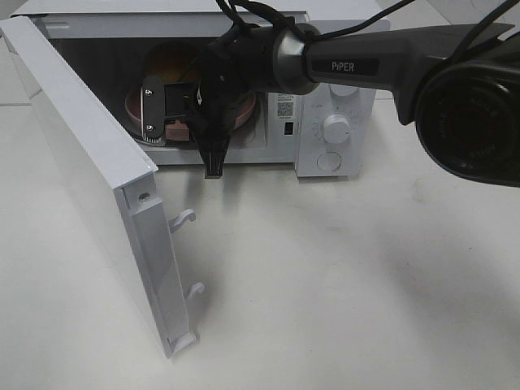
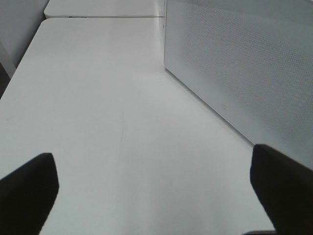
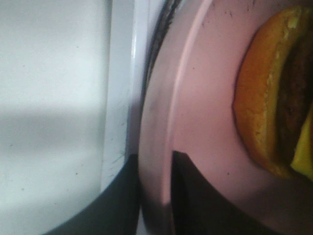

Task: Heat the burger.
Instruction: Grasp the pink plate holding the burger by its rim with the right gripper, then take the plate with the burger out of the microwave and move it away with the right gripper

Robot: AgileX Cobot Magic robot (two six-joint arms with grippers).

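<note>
The burger [image 3: 274, 93] sits on a pink plate [image 3: 195, 98] inside the microwave [image 1: 325, 122], whose door [image 1: 89, 179] stands wide open toward the front of the bench [image 1: 341, 284]. The right gripper [image 3: 155, 188] reaches into the microwave's mouth, and its wrist view shows the two dark fingers [image 3: 195, 200] set either side of the plate's rim, one above and one below, nearly closed on it; it appears to have hold of the plate's edge, with the burger well clear of the fingers. The left gripper [image 2: 154, 188] hangs beside the microwave's perforated outer wall, its fingers spread wide over bare bench and holding nothing. As a judgement, the burger is soft and stacked in loose layers, so pinching it directly would squash the bun or slide the cheese and patty apart; it is better carried by the stiff plate. The plate is smooth and thin at the rim, so a grip there may let it tilt under the burger's weight, and the burger could slide toward the low side. Keeping the plate level matters most while it is inside the microwave.
</note>
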